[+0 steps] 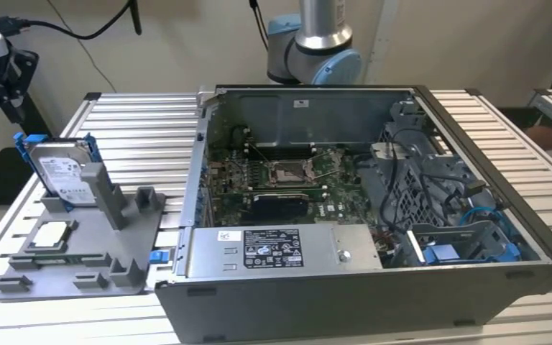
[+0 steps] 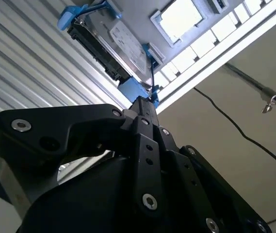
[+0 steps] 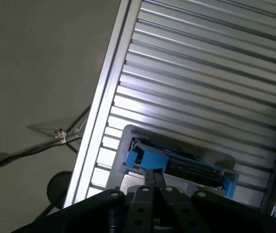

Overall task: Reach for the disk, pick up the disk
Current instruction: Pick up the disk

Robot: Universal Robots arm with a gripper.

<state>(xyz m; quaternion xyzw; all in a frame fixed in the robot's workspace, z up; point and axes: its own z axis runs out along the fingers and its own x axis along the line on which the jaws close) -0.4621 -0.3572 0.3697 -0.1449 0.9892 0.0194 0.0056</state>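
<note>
I can't read any print from my station. The white label [image 1: 63, 176] on the disk [image 1: 55, 149] shows only faint grey lines. The black-and-white label [image 1: 272, 248] on the power supply [image 1: 353, 248] and the small white sticker [image 1: 300, 103] on the computer case [image 1: 353, 309] rear wall are no clearer.

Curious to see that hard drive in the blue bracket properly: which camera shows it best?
The exterior view: the disk stands upright in a grey holder, label facing the camera. Both wrist views catch mainly its edge and blue bracket.
</note>
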